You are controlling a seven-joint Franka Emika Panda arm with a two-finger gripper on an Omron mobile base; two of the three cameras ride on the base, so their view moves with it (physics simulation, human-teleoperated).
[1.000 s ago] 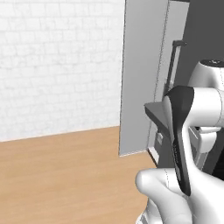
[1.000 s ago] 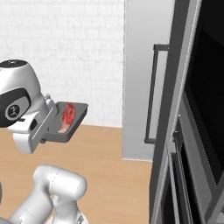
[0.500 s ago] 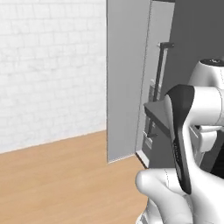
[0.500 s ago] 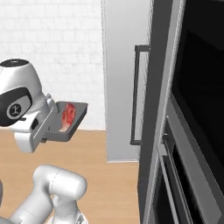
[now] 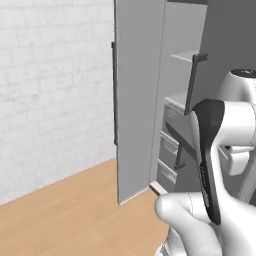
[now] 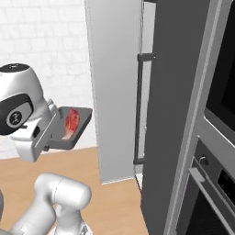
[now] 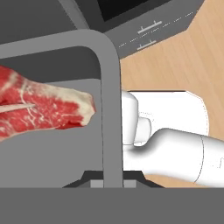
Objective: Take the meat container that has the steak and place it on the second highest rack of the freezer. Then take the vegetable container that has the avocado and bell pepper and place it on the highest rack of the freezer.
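Observation:
The meat container (image 6: 72, 129), a shallow dark grey tray, is held level in front of the arm, and my gripper (image 6: 51, 133) is shut on its near rim. The red steak (image 6: 71, 121) lies inside it. In the hand view the tray rim (image 7: 109, 87) runs up between my gripper's (image 7: 107, 180) tips, with the steak (image 7: 43, 109) to the left. The freezer (image 5: 186, 56) stands ahead with its pale door (image 5: 137, 100) swung open, and shelves and grey drawers (image 5: 169, 145) show inside. Its black bar handle (image 6: 139, 108) is to the right of the tray.
A dark oven stack (image 6: 215, 96) with a bar handle (image 6: 207, 184) stands right of the freezer. A white brick wall (image 5: 50, 90) lies to the left. Wood floor (image 5: 75, 215) stretches before the open door, whose edge juts toward me.
The whole picture has shifted as the base drives: the freezer now looks nearer and further left. The tray with the steak stays held the same way in the gripper.

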